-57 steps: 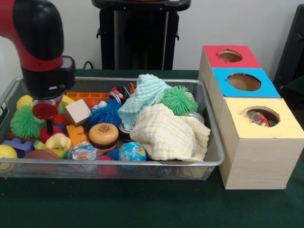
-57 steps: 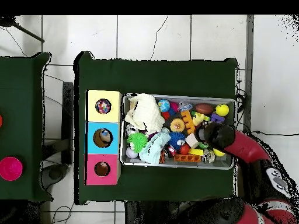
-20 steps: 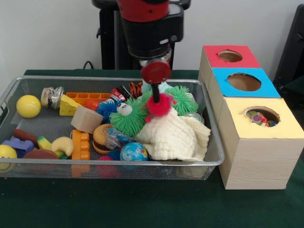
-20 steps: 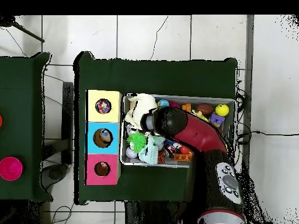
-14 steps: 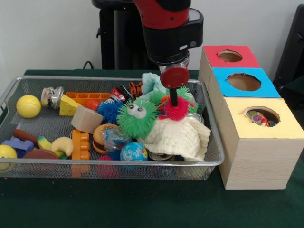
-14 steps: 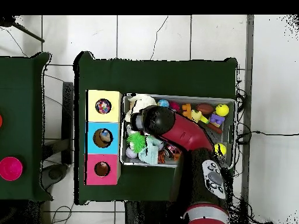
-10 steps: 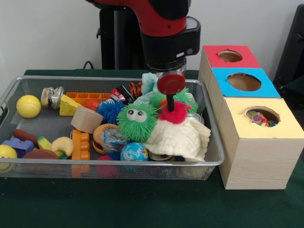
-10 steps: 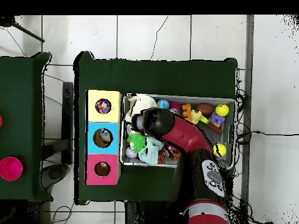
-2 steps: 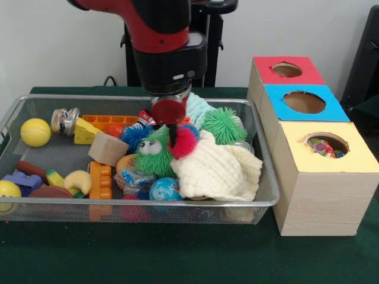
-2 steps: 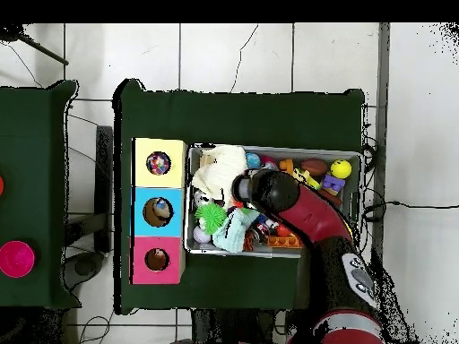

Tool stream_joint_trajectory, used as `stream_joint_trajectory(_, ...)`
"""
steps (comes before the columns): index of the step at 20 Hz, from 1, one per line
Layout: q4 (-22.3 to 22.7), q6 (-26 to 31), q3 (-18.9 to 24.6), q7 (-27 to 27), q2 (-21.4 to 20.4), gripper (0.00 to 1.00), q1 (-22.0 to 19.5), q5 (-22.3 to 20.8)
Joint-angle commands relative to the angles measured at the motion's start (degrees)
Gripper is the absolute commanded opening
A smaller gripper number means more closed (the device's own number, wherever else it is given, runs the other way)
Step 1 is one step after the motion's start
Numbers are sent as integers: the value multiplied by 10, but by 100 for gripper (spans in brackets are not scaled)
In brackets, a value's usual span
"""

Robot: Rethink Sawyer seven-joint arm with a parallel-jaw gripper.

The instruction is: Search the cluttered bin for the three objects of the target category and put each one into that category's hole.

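My gripper (image 9: 175,142) hangs low over the middle of the wire bin (image 9: 260,200), under the arm's red disc (image 9: 169,110). Its dark fingers are shut on a red fuzzy ball (image 9: 186,143). A green fuzzy toy with eyes (image 9: 154,156) presses against the ball's left side. A green spiky ball (image 9: 222,124) and a blue spiky ball (image 9: 134,137) lie close by. At the right stand the red-topped box (image 9: 266,74), the blue-topped box (image 9: 278,110) and the yellow-topped box (image 9: 355,160), each with a round hole. In the overhead view the arm's head (image 10: 269,190) hides the gripper.
A cream cloth (image 9: 216,168) and a mint cloth (image 9: 198,109) cover the bin's right half. A globe ball (image 9: 164,189), wooden block (image 9: 108,148), orange bricks (image 9: 100,177), yellow ball (image 9: 35,132) and small jar (image 9: 64,120) fill the left half. Toys show inside the yellow box's hole (image 9: 325,146).
The gripper has swung left in the front view, from above the cream cloth to the bin's middle, carrying the red fuzzy ball. The green eyed toy shifted left with it.
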Motion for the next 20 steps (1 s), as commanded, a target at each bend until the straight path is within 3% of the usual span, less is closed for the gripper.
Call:
stream_joint_trajectory(1, 9, -14, 23, 10, 52, 100, -6, -25)
stream_joint_trajectory(12, -2, 5, 6, 17, 55, 100, -5, -23)
stream_joint_trajectory(20, -44, 81, -8, 4, 40, 100, -12, -32)
